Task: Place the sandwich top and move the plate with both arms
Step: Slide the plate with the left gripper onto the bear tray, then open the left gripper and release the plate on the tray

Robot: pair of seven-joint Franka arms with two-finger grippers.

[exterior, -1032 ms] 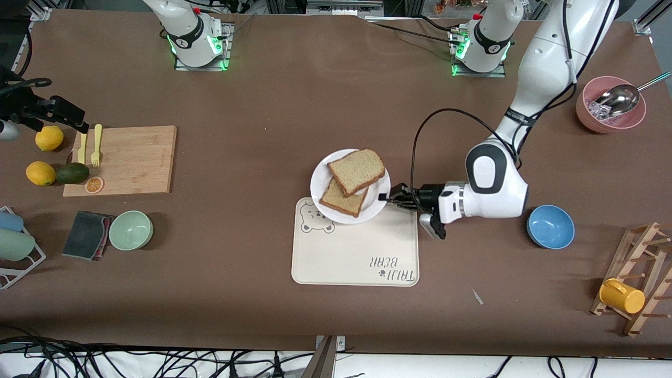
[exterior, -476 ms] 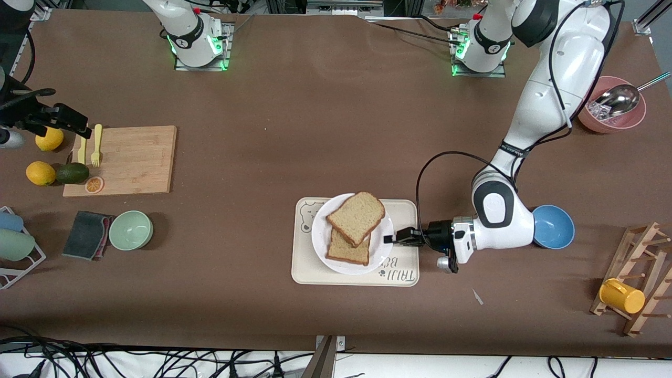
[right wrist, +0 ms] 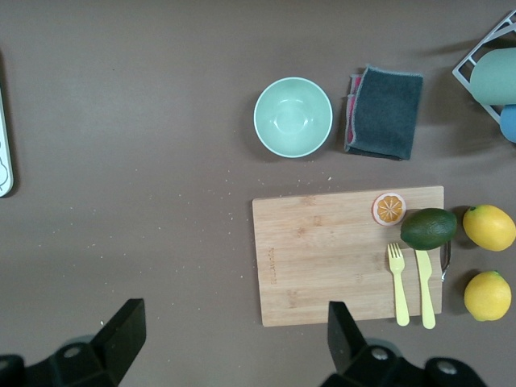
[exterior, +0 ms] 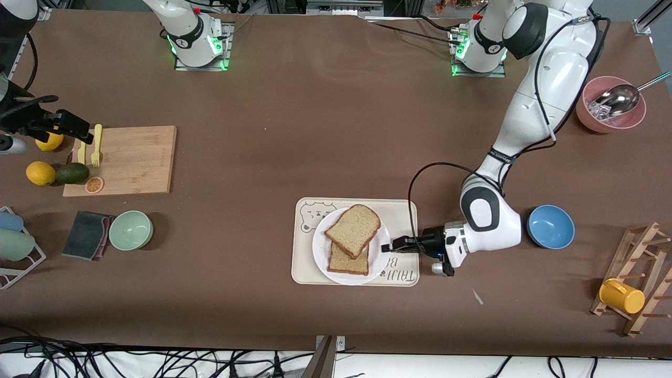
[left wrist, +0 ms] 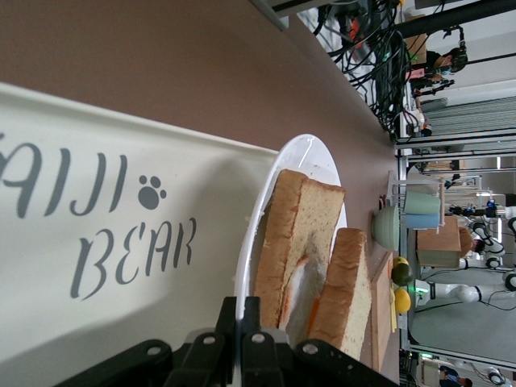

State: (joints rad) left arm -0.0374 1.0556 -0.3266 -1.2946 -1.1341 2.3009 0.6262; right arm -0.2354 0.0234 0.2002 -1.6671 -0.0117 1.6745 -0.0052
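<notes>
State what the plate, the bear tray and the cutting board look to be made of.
The plate: glossy white, likely ceramic or melamine, its rim catching highlights. Bear tray: matte cream, probably plastic or silicone, with rounded corners. Cutting board: pale wood or bamboo, with visible grain.

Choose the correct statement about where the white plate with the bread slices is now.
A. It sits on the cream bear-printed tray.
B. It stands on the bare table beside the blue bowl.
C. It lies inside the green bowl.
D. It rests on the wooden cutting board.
A: the white plate lies within the outline of the cream bear-printed tray, with the left end effector shut on its rim.
</notes>
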